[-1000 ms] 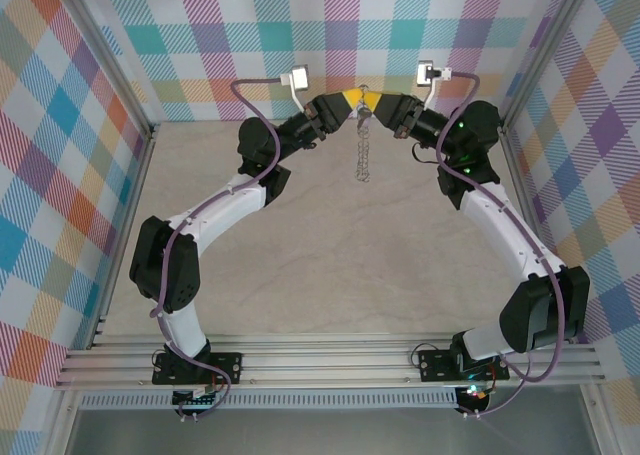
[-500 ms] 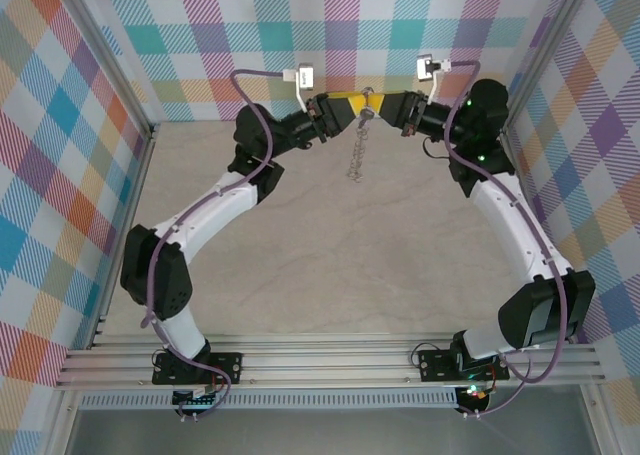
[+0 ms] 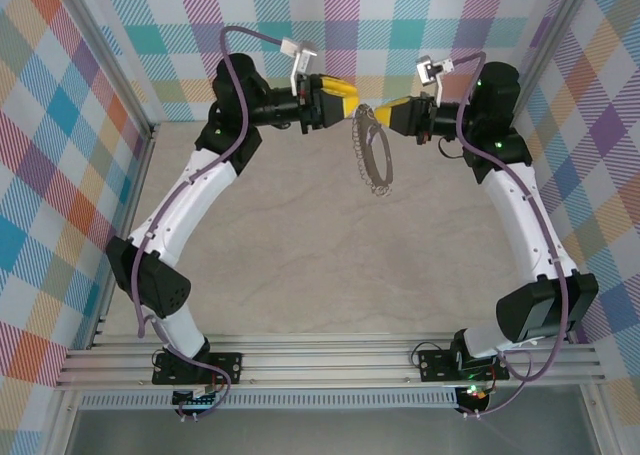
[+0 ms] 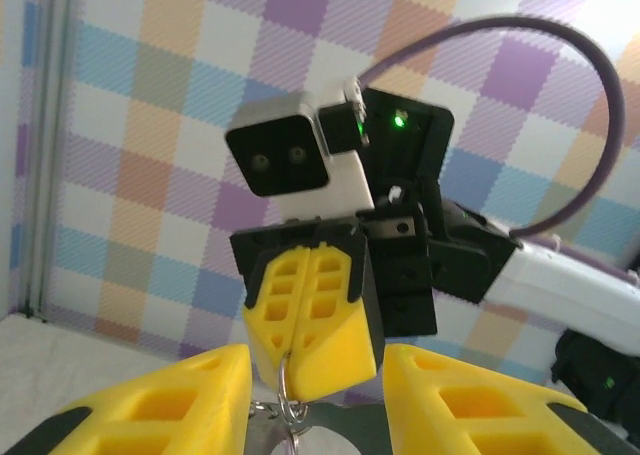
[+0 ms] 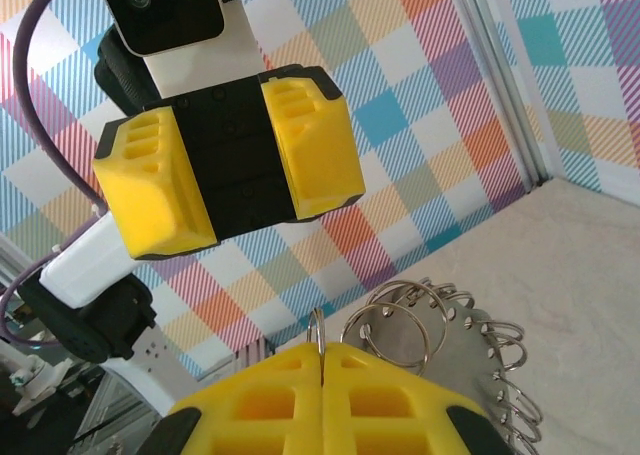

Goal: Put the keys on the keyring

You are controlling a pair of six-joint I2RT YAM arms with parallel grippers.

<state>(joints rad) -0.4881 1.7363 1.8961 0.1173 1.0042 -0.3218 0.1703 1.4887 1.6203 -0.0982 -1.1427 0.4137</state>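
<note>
The keyring [image 3: 372, 157] is thin grey metal with a dull, brushed face. Its small wire loops [image 5: 398, 327] are bright and glossy. The left end effector [image 3: 348, 96] and right end effector [image 3: 383, 116] have matt yellow plastic fingers [image 5: 150, 190], faintly grainy. The bench [image 3: 330, 265] looks like smooth, pale, mottled stone. The arm shells [image 3: 190, 200] are glossy white plastic.

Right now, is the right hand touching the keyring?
Touching. In the right wrist view the right hand is shut on one small loop of the keyring; the left wrist view shows that loop pinched at its tip.
</note>
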